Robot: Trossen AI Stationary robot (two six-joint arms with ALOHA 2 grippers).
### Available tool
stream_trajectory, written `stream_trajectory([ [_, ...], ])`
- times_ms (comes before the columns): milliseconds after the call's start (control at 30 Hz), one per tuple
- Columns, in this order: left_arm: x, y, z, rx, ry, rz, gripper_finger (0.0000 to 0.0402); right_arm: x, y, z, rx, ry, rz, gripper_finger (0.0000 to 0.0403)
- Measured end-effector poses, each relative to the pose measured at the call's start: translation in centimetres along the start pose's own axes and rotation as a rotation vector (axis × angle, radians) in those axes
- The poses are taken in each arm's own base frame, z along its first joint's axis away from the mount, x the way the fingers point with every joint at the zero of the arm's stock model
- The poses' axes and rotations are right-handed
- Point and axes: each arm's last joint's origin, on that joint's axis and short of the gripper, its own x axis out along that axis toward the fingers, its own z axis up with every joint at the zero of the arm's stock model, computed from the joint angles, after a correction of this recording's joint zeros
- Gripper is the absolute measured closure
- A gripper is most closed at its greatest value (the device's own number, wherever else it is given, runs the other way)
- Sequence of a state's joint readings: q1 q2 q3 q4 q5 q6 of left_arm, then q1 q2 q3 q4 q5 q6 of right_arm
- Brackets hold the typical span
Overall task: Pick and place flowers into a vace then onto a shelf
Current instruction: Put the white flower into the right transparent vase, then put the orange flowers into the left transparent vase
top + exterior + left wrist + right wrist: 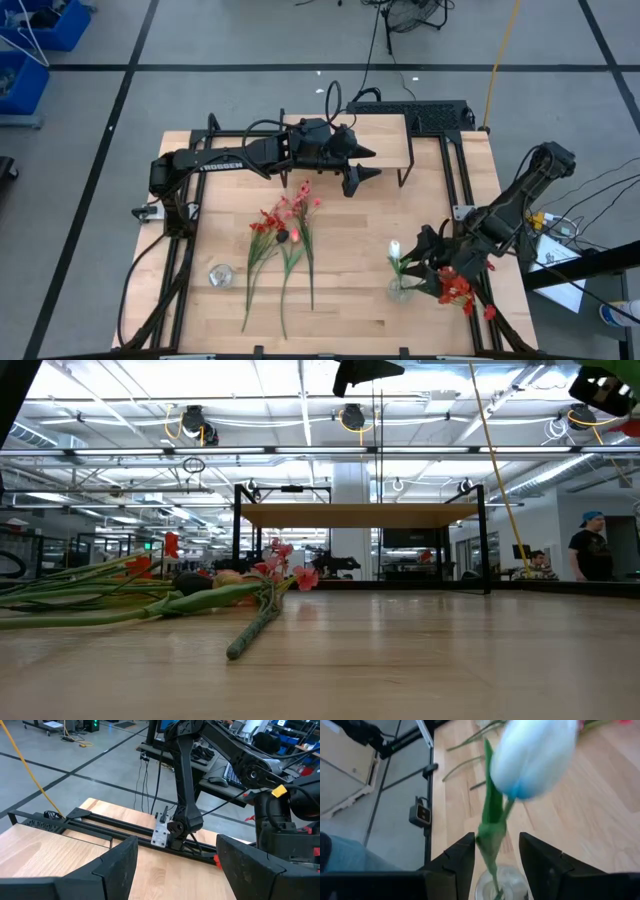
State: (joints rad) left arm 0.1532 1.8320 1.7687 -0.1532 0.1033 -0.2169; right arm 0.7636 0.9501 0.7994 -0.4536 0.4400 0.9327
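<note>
Several flowers [285, 228] with red and pink blossoms lie flat on the table left of centre; the low view shows them too [200, 585]. A clear vase [400, 291] stands near the front right and holds a stem with a white bud [394, 248]. My right gripper [497, 837] is open just above the vase rim [502, 885], its fingers on either side of that stem [492, 835]. Red blossoms [457, 288] show right of the vase, partly under my right arm. My left gripper [370, 165] hangs open and empty over the shelf's [390, 135] near edge.
A small clear glass object [221, 273] sits near the front left. Black frame rails [460, 170] run along the table's sides. The shelf [360, 515] stands on thin black legs at the far middle. A person [590, 545] stands in the room beyond the table.
</note>
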Motion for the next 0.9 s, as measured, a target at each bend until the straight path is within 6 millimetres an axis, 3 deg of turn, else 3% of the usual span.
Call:
stream_trajectory([
  [367, 0.0, 0.0, 0.0, 0.0, 0.0, 0.0, 0.0128, 0.0, 0.0, 1.2, 0.004, -0.07, 0.03, 0.0259],
  [900, 0.0, 0.0, 0.0, 0.004, -0.002, 0.0, 0.0128, -1.9, -0.7, 2.0, 0.028, -0.169, 0.026, 0.0259],
])
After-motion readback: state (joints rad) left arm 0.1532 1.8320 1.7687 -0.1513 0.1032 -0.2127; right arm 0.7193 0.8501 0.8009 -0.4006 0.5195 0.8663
